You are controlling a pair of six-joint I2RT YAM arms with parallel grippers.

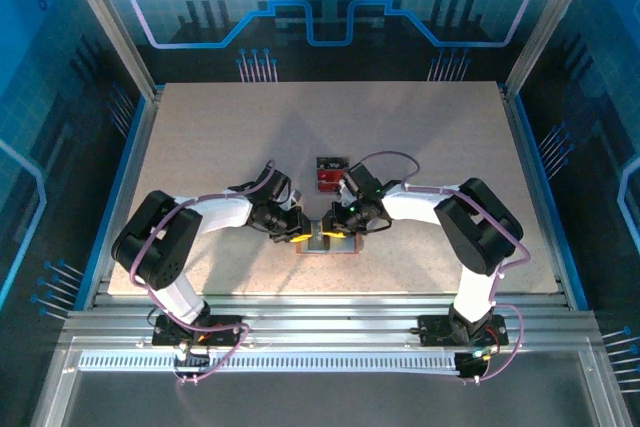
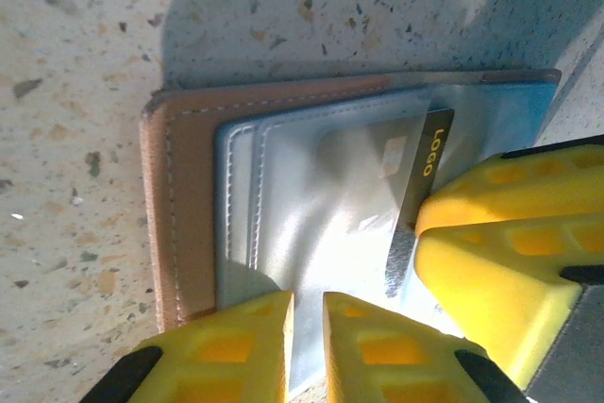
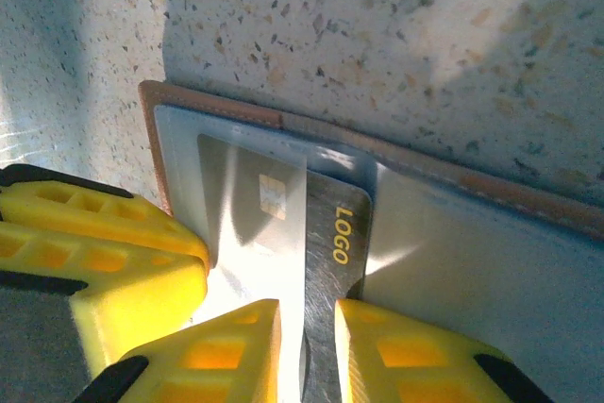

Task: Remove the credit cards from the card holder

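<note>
Your right pincer (image 3: 307,327) appears part open over the dark card (image 3: 338,233), one finger on each side of the lettered strip that pokes out of the clear pocket. Your left pincer (image 2: 307,313) looks part open over the clear pocket just beside it. It does not yet pin the wallet so that the card alone slides when you pull.

The wallet lies spread open and flat on the table (image 1: 200,137), near the front middle between both arms, with its long side running left to right. The dark card's long axis seems to run crosswise to that, in line with the right fingers. Its free edge points toward the fold and seems slightly lifted. A red card (image 1: 328,181) lies just beyond the wallet, apart from it.
</note>
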